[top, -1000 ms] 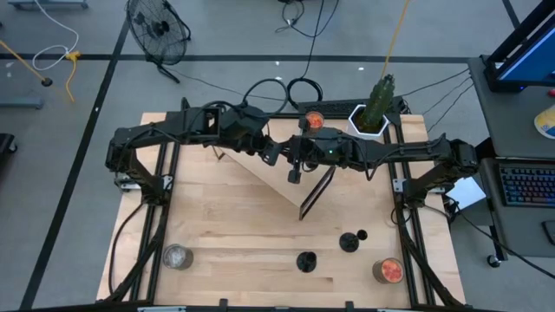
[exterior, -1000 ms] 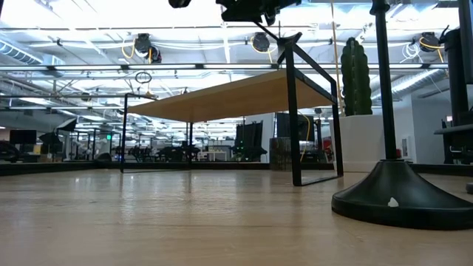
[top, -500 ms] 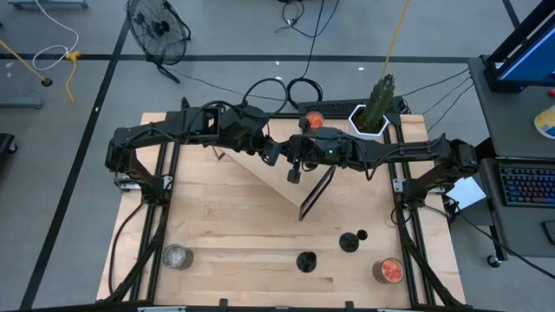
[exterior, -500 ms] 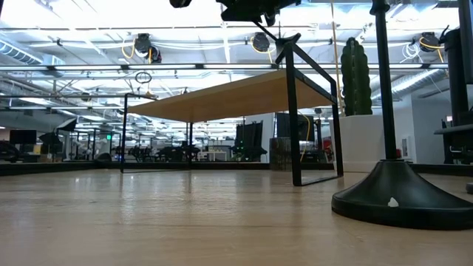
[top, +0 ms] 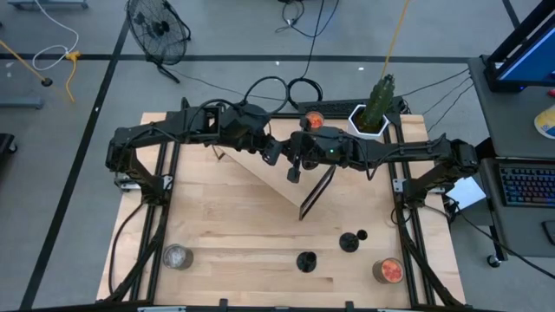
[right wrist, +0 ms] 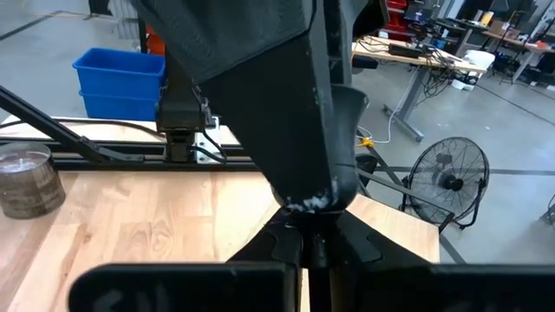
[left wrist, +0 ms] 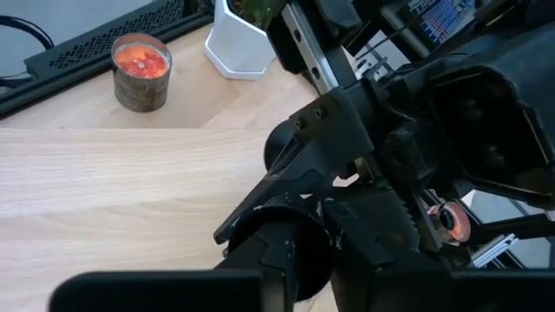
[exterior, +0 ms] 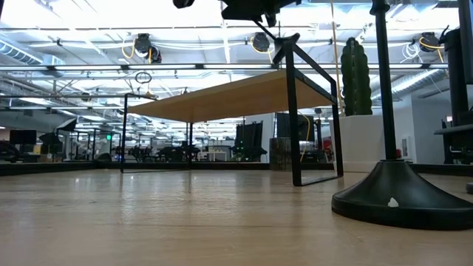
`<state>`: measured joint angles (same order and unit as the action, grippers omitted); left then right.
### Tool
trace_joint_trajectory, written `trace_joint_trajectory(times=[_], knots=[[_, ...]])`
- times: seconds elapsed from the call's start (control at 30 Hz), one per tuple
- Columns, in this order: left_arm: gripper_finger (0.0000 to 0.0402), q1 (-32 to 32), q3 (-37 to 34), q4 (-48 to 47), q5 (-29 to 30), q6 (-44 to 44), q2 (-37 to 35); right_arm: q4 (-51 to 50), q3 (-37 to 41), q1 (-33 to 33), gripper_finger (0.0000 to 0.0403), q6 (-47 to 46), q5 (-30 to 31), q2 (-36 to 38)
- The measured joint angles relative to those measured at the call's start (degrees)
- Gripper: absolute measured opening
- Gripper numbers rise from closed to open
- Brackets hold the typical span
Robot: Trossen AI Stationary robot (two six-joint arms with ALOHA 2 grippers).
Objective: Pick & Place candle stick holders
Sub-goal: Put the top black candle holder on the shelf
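two small black candle stick holders (top: pixel 349 241) stand near the table's (top: pixel 225 234) near edge, right of centre, rigid and light-looking with slim stems best pinched above round flat bases, while the left gripper (top: pixel 273 152) and right gripper (top: pixel 295 173) hover mid-table, fingers' state unclear.
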<state>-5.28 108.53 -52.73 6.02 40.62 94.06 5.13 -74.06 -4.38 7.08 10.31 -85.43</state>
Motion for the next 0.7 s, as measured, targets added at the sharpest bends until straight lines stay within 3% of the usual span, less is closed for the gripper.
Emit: trace_joint_trajectory(times=[0.37,0.7], knots=[[0.0192,-0.43,-0.01,0.64,-1.35,-1.55,-0.17,-0.15,-0.04,0.00,0.0012,-1.05,-0.13,0.00],[0.0220,-1.83,-0.09,0.17,-0.56,-3.56,-3.67,0.33,-0.22,-0.07,0.0012,-2.53,0.06,0.11]])
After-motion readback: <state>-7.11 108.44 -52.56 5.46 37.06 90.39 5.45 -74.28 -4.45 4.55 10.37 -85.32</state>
